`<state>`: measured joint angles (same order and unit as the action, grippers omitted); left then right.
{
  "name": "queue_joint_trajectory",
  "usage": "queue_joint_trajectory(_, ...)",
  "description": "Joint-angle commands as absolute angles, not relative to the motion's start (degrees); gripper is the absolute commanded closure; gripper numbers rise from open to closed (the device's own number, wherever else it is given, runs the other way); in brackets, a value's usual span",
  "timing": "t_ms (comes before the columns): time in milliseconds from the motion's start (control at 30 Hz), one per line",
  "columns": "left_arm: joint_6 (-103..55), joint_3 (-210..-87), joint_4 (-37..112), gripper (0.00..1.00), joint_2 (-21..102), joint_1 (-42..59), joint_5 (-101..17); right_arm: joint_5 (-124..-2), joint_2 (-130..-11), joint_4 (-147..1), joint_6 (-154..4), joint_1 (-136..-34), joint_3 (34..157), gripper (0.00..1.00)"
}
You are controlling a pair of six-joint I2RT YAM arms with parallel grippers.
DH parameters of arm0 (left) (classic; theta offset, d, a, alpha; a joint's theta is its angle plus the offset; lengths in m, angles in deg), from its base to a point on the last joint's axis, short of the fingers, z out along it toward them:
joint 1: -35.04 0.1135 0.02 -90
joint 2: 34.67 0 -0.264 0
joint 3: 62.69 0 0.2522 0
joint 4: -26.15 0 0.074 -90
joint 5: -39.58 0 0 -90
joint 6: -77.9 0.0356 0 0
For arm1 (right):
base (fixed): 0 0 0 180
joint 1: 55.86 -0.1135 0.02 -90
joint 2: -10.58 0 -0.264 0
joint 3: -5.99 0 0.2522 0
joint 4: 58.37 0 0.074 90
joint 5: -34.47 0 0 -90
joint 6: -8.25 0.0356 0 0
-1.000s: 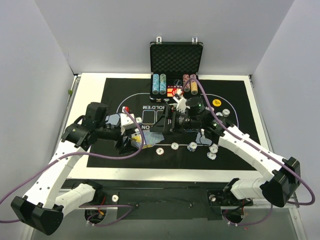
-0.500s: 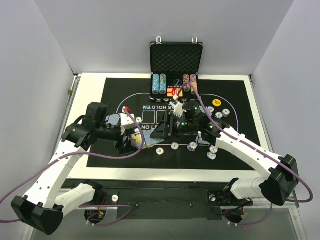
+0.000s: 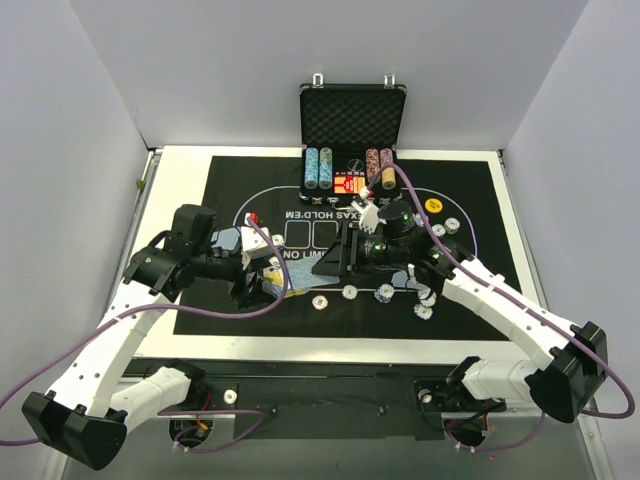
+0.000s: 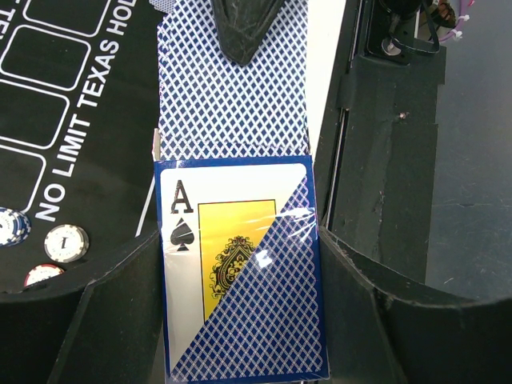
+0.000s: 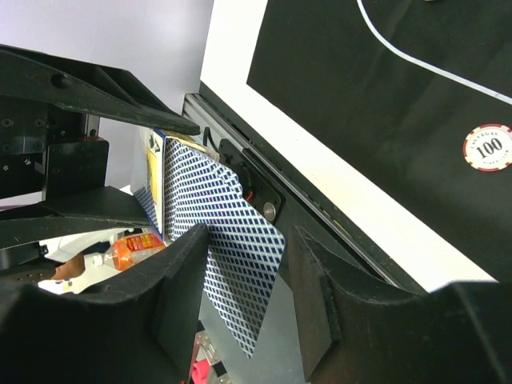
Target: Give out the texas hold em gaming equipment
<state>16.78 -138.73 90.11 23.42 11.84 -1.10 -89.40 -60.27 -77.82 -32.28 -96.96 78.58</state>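
Note:
My left gripper [image 3: 258, 285] is shut on a blue pack of playing cards [image 4: 240, 280] with an ace of spades on its face, held over the mat's left part. A blue-backed card [image 4: 232, 96] sticks out of the pack's far end. My right gripper [image 3: 322, 264] reaches in from the right. One of its fingertips [image 4: 244, 32] lies over that card. In the right wrist view the card [image 5: 232, 240] stands between the fingers of the right gripper [image 5: 252, 264], whose jaws are still apart. Several poker chips [image 3: 349, 292] lie in a row on the black mat [image 3: 230, 180].
The open black case [image 3: 352, 120] stands at the back with chip stacks [image 3: 318, 167] along its front. A yellow disc [image 3: 433, 205] and more chips [image 3: 440, 228] lie on the mat's right side. A "100" chip [image 5: 490, 147] shows.
The right gripper's jaws have narrowed around the card sticking out of the pack, and its wrist has shifted slightly right. The left arm and the pack have not moved.

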Motion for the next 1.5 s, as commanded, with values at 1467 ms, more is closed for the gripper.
queue_joint_trajectory(1467, 15.85, -140.87, 86.67, 1.0, 22.2, 11.75, 1.61, -96.58, -50.15, -77.75, -29.1, -86.44, 82.59, 1.0)
